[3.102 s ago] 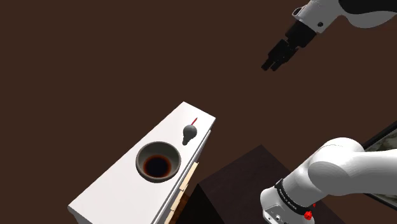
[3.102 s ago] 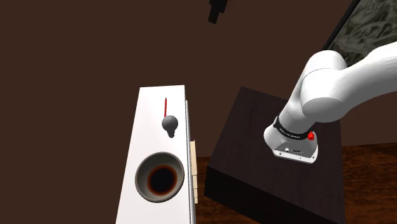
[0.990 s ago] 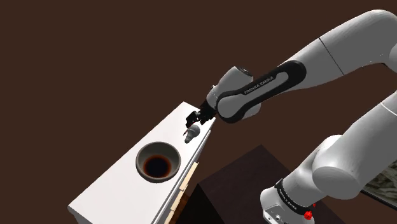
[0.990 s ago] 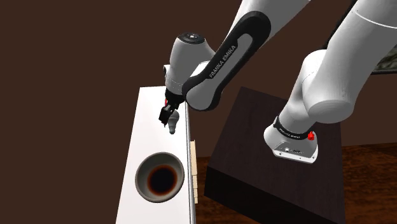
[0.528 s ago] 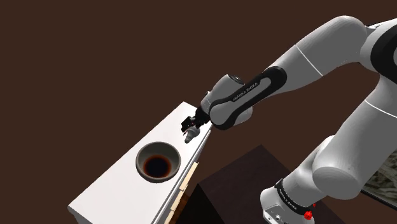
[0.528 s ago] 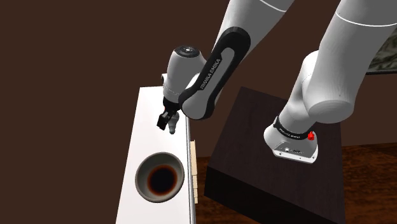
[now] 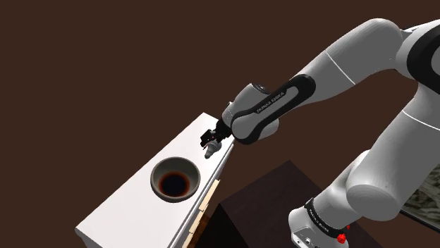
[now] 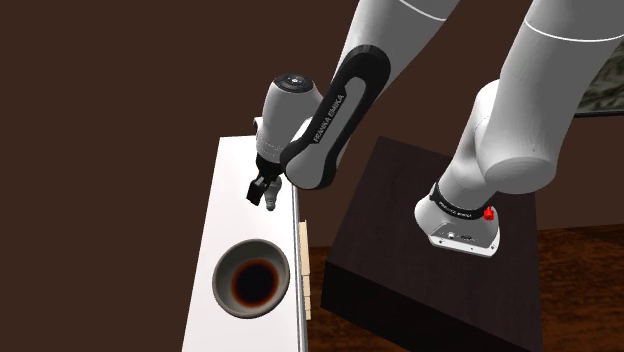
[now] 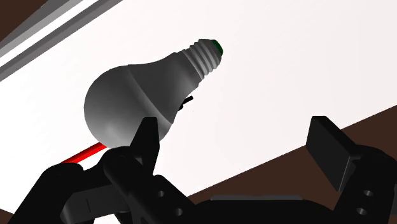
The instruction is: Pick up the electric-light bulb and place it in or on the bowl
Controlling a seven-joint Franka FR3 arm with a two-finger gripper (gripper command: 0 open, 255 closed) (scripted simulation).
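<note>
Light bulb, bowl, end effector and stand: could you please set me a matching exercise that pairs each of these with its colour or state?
Things:
1. light bulb
2. bowl
3. end effector
4. stand

Descriptions:
A. dark box carrying the arm's base
B. open, fingers apart
C. grey, with a green-tipped screw base
D. dark inside, reddish at the centre

Pairs: 1-C, 2-D, 3-B, 4-A.
</note>
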